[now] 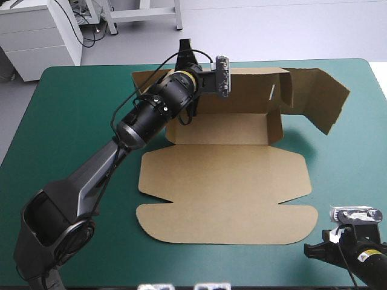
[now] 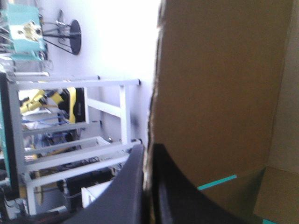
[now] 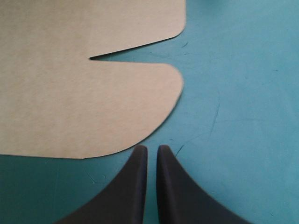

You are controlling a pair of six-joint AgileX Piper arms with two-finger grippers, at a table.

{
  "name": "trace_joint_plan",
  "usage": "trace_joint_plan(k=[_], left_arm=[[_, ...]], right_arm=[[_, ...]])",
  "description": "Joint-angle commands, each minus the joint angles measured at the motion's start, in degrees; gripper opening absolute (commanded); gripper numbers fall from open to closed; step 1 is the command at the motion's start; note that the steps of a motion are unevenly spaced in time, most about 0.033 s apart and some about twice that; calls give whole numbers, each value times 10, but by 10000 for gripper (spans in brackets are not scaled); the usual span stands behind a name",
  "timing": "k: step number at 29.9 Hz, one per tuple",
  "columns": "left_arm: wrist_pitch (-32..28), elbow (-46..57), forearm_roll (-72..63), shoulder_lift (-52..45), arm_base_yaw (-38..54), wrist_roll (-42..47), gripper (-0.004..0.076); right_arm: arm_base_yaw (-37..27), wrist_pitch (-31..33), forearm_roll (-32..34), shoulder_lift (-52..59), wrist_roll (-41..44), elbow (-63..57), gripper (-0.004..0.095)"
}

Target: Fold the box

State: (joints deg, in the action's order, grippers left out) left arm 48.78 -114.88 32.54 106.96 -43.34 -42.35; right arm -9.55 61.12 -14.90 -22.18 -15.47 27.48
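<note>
The table [image 1: 60, 121], under its teal-green cover, carried the brown box [image 1: 224, 181] at its middle, and the board reached back toward the far edge. The far wall [image 1: 242, 90] stood upright. The right side flap [image 1: 320, 99] was raised but splayed outward. The lid panel [image 1: 224, 172] and its rounded front flap [image 1: 230, 223] lay flat on the cover toward me. I judged the fold to be in its early part, with one wall up, the side flaps not yet squared and tucked, and nothing locked in place. My arm hid the box's left end. My left gripper [image 2: 148, 150] was pinched onto the raised board at the far left, a thin strip of it caught between the black fingers. My right gripper [image 3: 152, 149] sat low at the near right corner, just beside the front flap's rounded end, its fingers all but touching and holding nothing.
</note>
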Motion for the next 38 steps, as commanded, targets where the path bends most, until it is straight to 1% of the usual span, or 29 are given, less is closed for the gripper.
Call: trace_joint_plan(k=[1,2,4,9,11,15,18,21,25,28,31,33,38], left_arm=[[-98,-21,62,-32,-11,44,-8],[-115,-21,78,-29,-11,66,-8],[-115,-19,101,-24,-10,88,-8],[-54,-16,100,-6,-10,90,-8],[-42,-14,96,2,-10,91,-8],[-41,2,90,10,-11,91,-8],[-37,15,86,14,-11,97,-8],[-40,16,88,22,-11,131,-8],[-41,16,97,34,-11,135,-8],[-38,17,103,43,-11,138,-8],[-38,20,116,53,-11,142,-8],[-38,21,132,61,-11,154,-8],[-38,21,160,70,-11,182,-8]], right_arm=[[1,-24,-7,-4,-1,15,66],[1,-24,-7,-4,-1,15,66],[1,-24,-7,-4,-1,15,66],[1,-27,-9,-4,-1,15,66],[1,-30,-25,-4,-6,16,66],[1,-75,-83,-15,-35,42,66],[1,-87,-75,-62,-35,98,66],[1,-100,-56,-132,-35,166,66],[1,-158,-59,-242,-35,268,66],[1,-176,-63,-338,-35,358,66],[1,-175,-65,-429,-35,447,66],[1,-162,-74,-491,-35,512,66],[1,-94,-129,-632,-61,668,66]])
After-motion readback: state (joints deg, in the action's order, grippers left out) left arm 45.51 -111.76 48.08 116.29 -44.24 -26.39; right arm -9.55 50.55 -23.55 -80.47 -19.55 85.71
